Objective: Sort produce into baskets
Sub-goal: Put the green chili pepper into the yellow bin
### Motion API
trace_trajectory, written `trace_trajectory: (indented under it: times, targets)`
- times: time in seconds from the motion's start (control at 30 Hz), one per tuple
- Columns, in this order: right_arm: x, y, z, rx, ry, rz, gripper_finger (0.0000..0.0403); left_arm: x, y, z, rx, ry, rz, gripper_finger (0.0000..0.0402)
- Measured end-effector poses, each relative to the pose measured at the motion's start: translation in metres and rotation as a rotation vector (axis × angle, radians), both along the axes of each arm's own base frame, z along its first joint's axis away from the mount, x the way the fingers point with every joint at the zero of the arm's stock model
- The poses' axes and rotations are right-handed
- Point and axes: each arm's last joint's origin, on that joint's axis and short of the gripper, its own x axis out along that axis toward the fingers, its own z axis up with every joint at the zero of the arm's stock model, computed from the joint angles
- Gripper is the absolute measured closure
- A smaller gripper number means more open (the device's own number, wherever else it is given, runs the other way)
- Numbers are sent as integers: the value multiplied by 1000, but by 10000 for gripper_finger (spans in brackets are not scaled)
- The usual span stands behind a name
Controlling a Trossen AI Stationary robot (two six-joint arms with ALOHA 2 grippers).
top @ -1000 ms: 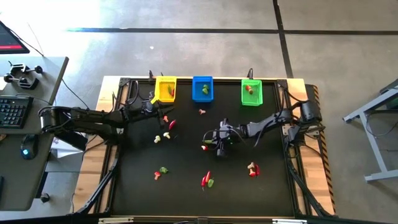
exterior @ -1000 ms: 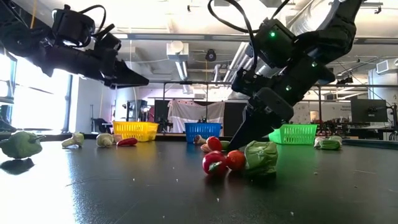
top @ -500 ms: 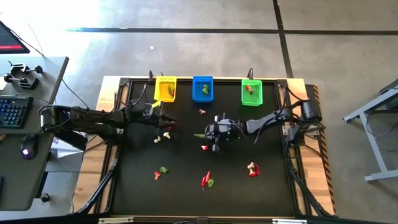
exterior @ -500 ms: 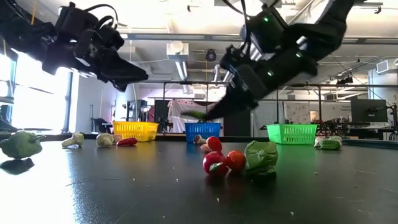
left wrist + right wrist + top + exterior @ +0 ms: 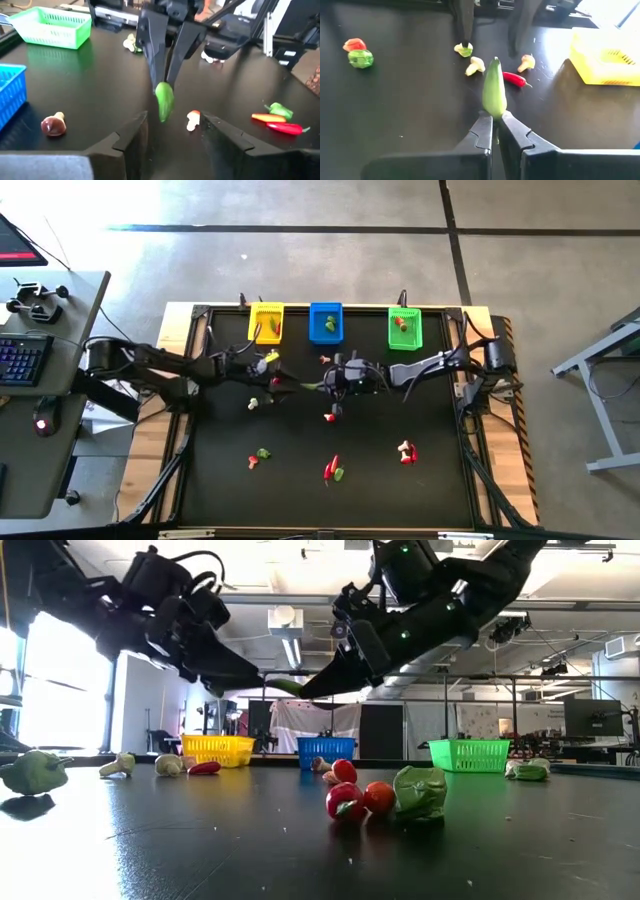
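A slim green vegetable [image 5: 494,95] hangs above the black tabletop [image 5: 400,500], pinched at one end between the fingers of the right gripper [image 5: 495,120], in front of the blue basket [image 5: 326,321]. The left gripper [image 5: 172,131] faces it from just beside, fingers spread wide and empty, the green piece pointing toward the gap between them. The yellow basket [image 5: 266,321] and green basket [image 5: 404,327] sit along the far edge, with mushrooms and red chillies scattered across the tabletop.
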Motion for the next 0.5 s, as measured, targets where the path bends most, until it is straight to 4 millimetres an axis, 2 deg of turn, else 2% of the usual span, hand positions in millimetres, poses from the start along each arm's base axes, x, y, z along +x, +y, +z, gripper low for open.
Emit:
trace_trajectory:
  times: [0.27,0.5]
  targets:
    - [0,0,1,0,-5,1,400,14,2,-1,-15,18,-8,235]
    - [0,0,1,0,-8,1,400,20,-1,1,-22,13,-38,259]
